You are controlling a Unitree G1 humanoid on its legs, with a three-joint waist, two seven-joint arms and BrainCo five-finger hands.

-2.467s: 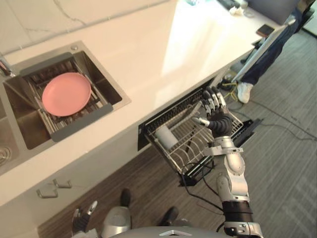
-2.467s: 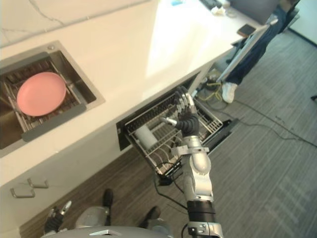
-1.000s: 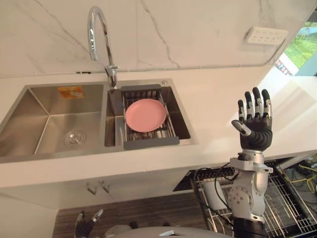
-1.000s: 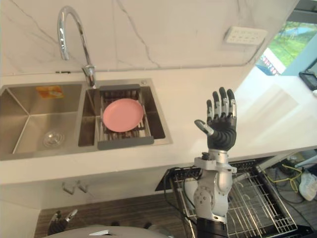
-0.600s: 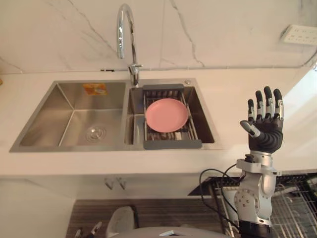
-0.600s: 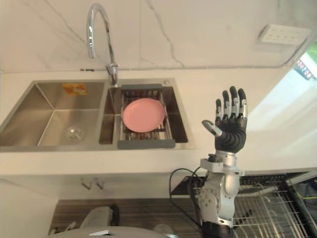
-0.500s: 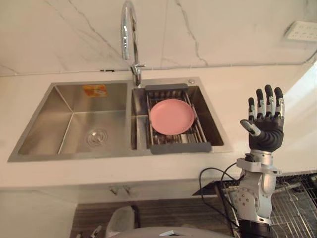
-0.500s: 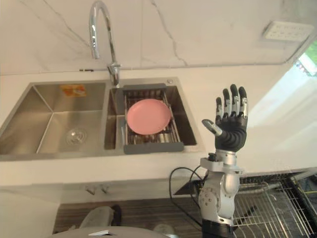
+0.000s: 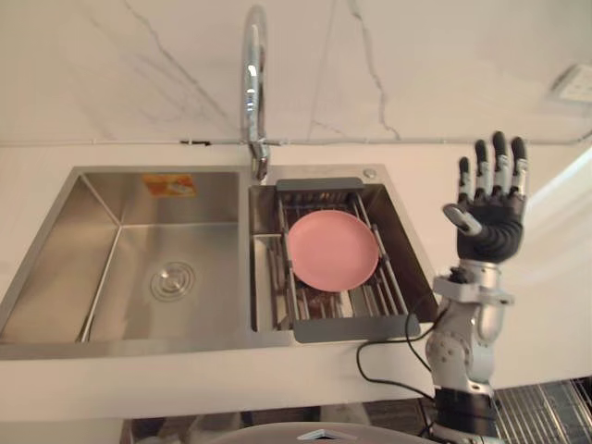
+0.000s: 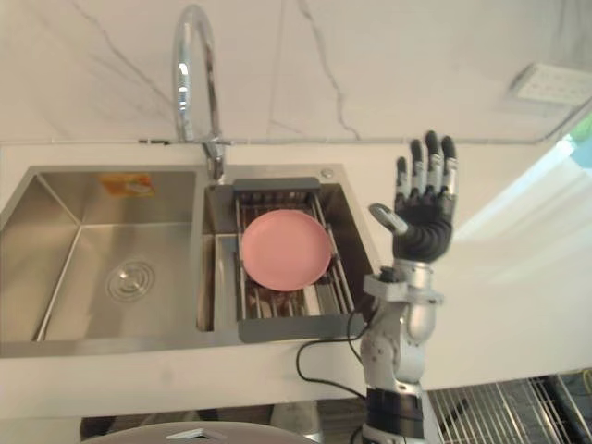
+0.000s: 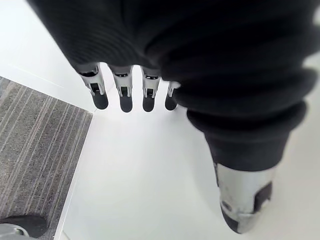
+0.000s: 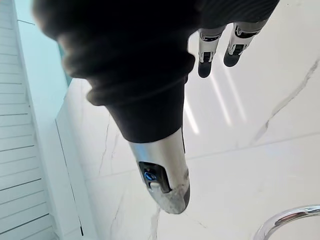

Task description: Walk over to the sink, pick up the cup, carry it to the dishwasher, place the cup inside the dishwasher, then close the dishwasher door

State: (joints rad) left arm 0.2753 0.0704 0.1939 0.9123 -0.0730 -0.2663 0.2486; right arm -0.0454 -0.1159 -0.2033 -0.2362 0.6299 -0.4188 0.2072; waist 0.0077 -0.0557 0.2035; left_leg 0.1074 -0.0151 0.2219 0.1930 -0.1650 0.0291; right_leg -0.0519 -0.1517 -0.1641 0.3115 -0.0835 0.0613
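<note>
Sticker (image 9: 168, 184), print illegible, in sink (image 9: 67, 259)

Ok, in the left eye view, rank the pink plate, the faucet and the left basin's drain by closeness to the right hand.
1. Pink plate, on the sink rack, just left of the right hand.
2. Faucet, behind the basins' divider.
3. Drain, in the left basin, farthest left.

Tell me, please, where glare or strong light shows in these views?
Left eye view: strong light washes the countertop beside the right hand; the faucet gleams. Left wrist view: a bright white surface lies past the left hand.
</note>
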